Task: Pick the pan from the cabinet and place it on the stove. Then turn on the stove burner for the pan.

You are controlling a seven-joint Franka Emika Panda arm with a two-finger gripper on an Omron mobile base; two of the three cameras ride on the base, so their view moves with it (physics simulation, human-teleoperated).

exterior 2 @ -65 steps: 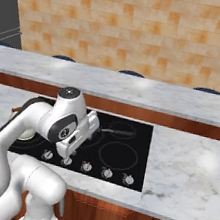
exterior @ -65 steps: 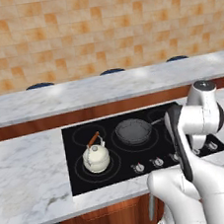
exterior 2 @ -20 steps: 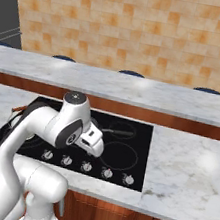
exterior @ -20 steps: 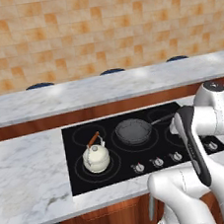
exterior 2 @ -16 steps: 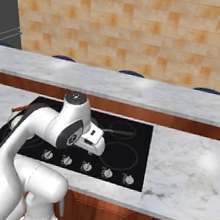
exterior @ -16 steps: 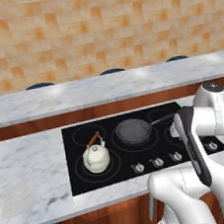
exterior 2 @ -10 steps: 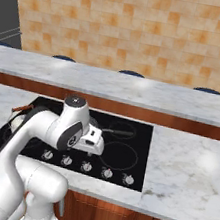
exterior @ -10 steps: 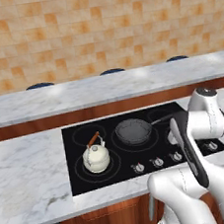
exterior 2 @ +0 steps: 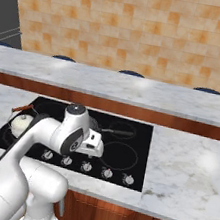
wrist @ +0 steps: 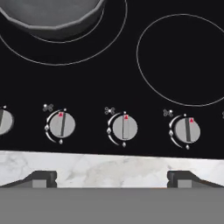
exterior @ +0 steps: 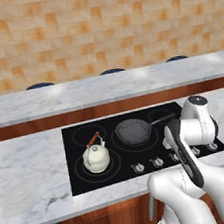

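The dark grey pan (exterior: 133,130) sits flat on a ring of the black glass stove (exterior: 82,176), handle pointing right, behind the row of silver knobs (wrist: 124,127).

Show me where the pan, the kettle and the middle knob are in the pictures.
pan (exterior: 133,130), left base view, on its dark inner bottom.
kettle (exterior: 96,157), left base view, on its white body.
middle knob (wrist: 124,128), hand view, on its silver face.
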